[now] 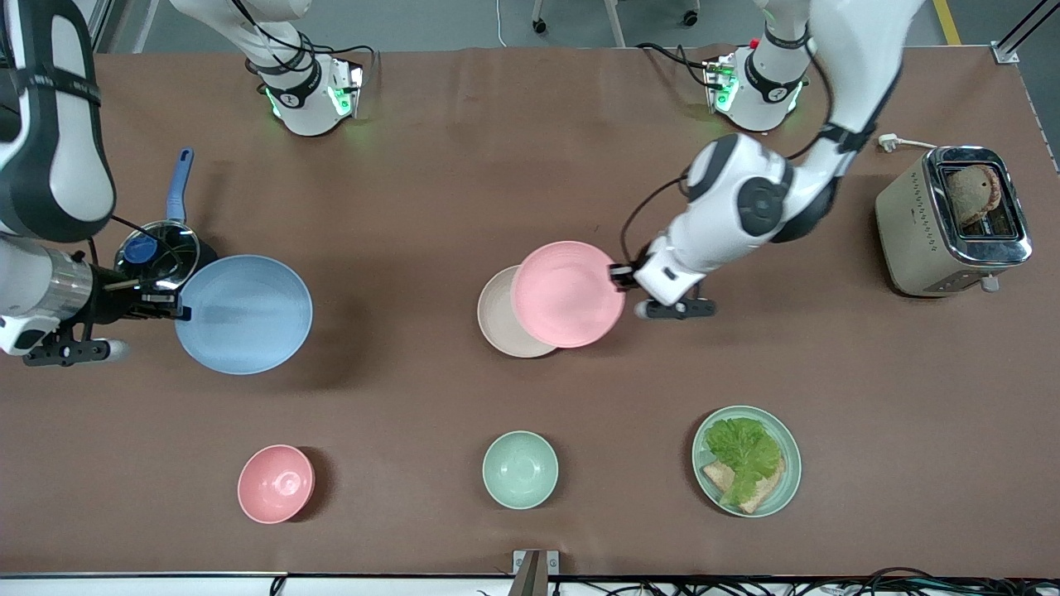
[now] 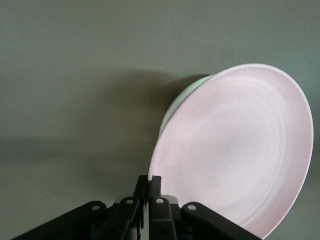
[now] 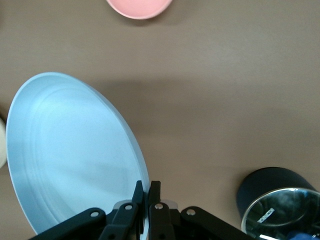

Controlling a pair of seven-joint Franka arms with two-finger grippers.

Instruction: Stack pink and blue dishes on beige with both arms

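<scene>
The pink plate hangs tilted over the beige plate, covering most of it. My left gripper is shut on the pink plate's rim at the side toward the left arm's end. In the left wrist view only a pale sliver of the beige plate shows past the pink one. The blue plate is held above the table toward the right arm's end, with my right gripper shut on its rim.
A dark pot with a blue handle stands by the right gripper. A small pink bowl, a pale green bowl and a green plate with lettuce and bread lie nearer the front camera. A toaster stands at the left arm's end.
</scene>
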